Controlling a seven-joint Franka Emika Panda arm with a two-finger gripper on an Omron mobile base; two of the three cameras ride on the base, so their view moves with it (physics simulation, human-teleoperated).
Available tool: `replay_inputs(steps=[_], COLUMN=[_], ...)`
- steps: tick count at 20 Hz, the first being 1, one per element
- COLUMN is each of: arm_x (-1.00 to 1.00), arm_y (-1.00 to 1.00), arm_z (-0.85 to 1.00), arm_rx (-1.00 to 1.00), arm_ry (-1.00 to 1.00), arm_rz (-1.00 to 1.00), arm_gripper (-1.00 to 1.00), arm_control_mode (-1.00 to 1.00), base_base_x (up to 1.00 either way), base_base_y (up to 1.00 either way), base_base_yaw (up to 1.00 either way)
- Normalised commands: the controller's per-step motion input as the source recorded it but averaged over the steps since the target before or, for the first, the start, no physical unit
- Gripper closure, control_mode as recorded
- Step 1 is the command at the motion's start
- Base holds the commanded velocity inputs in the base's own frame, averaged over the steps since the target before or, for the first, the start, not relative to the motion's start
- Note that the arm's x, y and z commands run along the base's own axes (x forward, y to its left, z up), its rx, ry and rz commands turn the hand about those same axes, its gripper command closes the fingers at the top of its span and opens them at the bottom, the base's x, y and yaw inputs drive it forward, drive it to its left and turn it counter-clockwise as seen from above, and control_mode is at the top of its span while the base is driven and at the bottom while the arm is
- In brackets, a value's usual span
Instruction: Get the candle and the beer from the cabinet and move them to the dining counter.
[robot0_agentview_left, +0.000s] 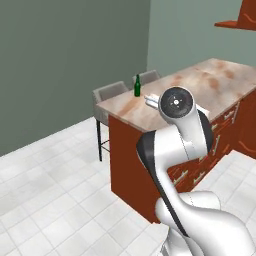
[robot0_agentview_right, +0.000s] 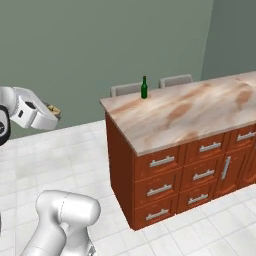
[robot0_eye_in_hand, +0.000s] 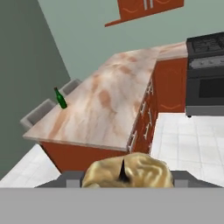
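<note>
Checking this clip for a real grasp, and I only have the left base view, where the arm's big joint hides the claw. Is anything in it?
Observer: Yes. The hand view shows a tan lump, the candle, sitting between the fingertips.
Operator: Is the claw already over the dining counter?
Observer: Not by the right base view: the claw hangs off the short end of the dining counter, above the floor tiles.
Operator: I see the beer near the stools. What lies past the counter's other end?
Observer: A black stove, seen from the hand view; the beer stands upright at the opposite corner.
</note>
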Motion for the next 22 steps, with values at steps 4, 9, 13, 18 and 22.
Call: replay_inputs(steps=[4, 9, 13, 18, 22], arm_x=[0.0, 0.0, 0.0, 0.0, 0.0], arm_y=[0.0, 0.0, 0.0, 0.0, 0.0], arm_z=[0.0, 0.0, 0.0, 0.0, 0.0], arm_rx=[0.0, 0.0, 0.0, 0.0, 0.0], arm_ry=[0.0, 0.0, 0.0, 0.0, 0.0], arm_rz=[0.0, 0.0, 0.0, 0.0, 0.0], arm_gripper=[1.0, 1.0, 1.0, 1.0, 1.0], arm_control_mode=[1.0, 1.0, 1.0, 1.0, 1.0], base_base_x=[0.4, 0.41, 0.41, 0.41, 0.41], base_base_y=[0.69, 0.69, 0.7, 0.7, 0.69], base_base_yaw=[-0.22, -0.22, -0.21, -0.21, -0.22])
